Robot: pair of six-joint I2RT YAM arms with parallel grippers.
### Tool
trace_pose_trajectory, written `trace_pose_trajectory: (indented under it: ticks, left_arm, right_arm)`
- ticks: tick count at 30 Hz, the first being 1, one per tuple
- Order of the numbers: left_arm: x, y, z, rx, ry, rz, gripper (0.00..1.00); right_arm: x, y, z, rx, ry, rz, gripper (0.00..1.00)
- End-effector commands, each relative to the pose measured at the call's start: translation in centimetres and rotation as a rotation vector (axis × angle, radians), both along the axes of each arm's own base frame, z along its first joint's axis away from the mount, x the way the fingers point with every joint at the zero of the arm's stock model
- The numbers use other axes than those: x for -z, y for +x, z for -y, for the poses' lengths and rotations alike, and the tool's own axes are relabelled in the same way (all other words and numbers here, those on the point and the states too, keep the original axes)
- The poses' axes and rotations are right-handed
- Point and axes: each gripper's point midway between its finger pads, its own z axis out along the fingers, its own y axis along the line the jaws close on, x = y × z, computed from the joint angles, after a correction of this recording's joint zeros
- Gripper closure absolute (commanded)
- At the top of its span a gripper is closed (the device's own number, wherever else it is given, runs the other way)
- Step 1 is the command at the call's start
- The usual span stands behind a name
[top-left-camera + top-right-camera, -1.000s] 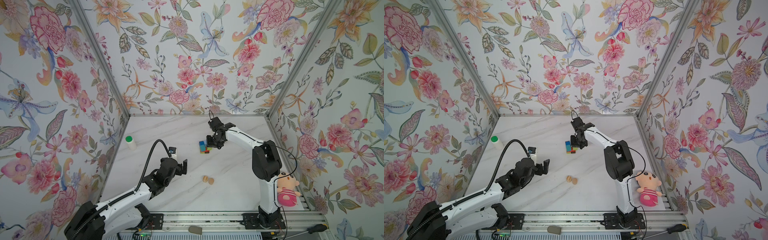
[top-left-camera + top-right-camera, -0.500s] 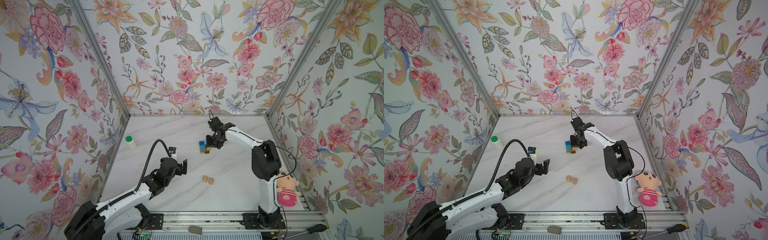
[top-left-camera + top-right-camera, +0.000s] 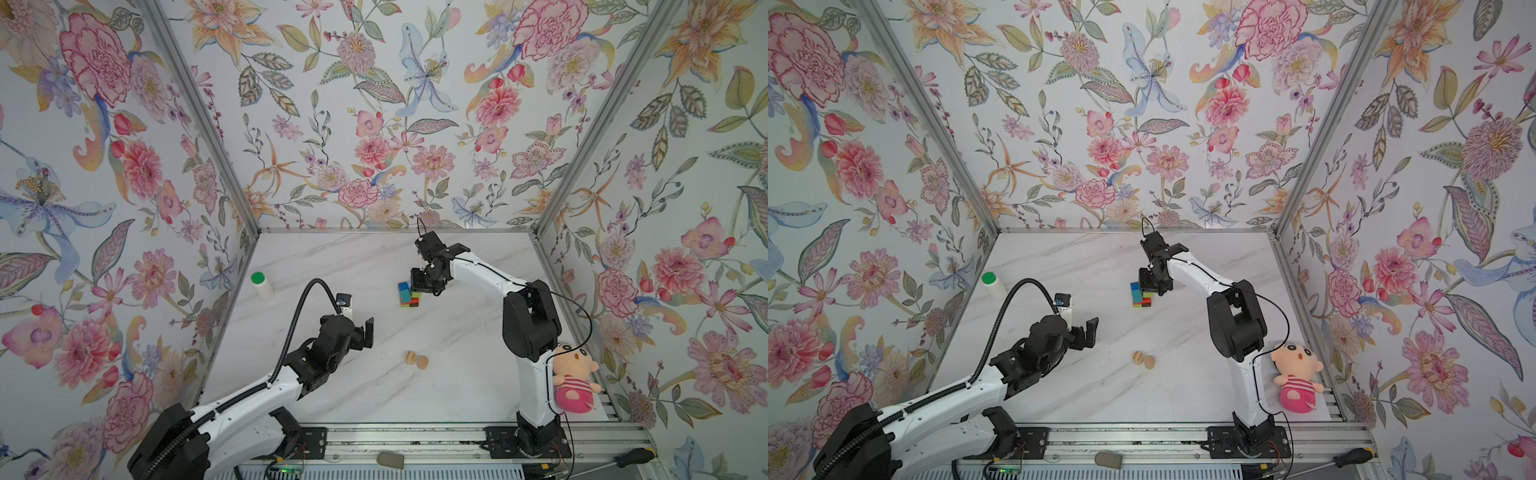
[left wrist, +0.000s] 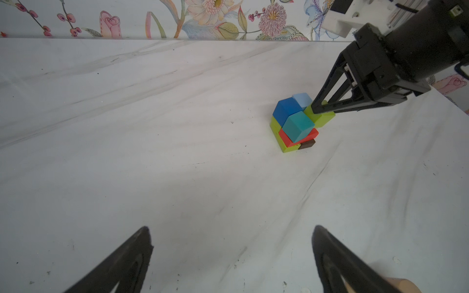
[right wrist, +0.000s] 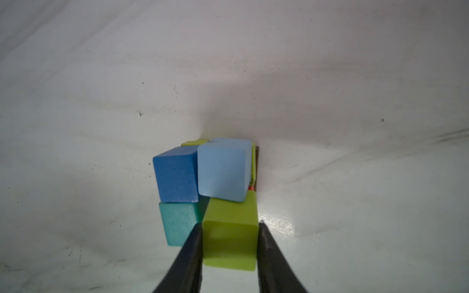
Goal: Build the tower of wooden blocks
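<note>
The tower (image 3: 409, 294) (image 3: 1141, 296) stands at the table's middle back: a low cluster with dark blue (image 5: 176, 175), light blue (image 5: 222, 170) and teal (image 5: 179, 223) blocks above red (image 4: 291, 140), brown (image 4: 307, 144) and yellow-green ones. My right gripper (image 5: 229, 224) (image 4: 314, 109) (image 3: 419, 286) is shut on a yellow-green block (image 5: 229, 236) at the cluster's side, one finger on each flank. Two tan rounded pieces (image 3: 416, 360) (image 3: 1143, 359) lie apart, nearer the front. My left gripper (image 4: 231, 228) (image 3: 360, 331) hangs open and empty over bare table beside them.
A white green-capped bottle (image 3: 262, 284) (image 3: 992, 284) stands by the left wall. A pink plush doll (image 3: 575, 382) (image 3: 1296, 382) leans at the right arm's base. A screwdriver (image 3: 631, 457) and a grey pad (image 3: 390, 459) lie on the front rail.
</note>
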Motion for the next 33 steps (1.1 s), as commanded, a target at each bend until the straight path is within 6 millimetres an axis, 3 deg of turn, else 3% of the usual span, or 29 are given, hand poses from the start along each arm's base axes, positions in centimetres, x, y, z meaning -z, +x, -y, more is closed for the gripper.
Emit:
trace_pose_trajectory:
  ticks: [1,14,22,27,33]
  left_arm:
    - [0.0,0.1,-1.1,-0.033,0.015,0.002,0.01]
    - [0.1,0.1,-1.2,-0.039,0.017,0.001,0.01]
    - [-0.4,0.1,-1.3,-0.039,0.014,0.012,0.01]
    - [-0.6,0.0,-1.5,-0.038,0.009,0.020,0.01]
    - [-1.0,-0.3,-1.7,-0.037,0.001,0.034,0.01]
  right_arm:
    - [0.8,-0.1,-0.4,-0.016,-0.010,-0.018,0.65]
    - [0.7,-0.2,-0.5,-0.016,0.001,-0.023,0.55]
    - [-1.0,-0.2,-0.6,-0.012,0.017,0.009,0.48]
    - [-1.2,-0.6,-0.6,-0.009,-0.008,0.008,0.32]
    - [-0.9,-1.4,-0.8,-0.008,-0.077,0.006,0.27]
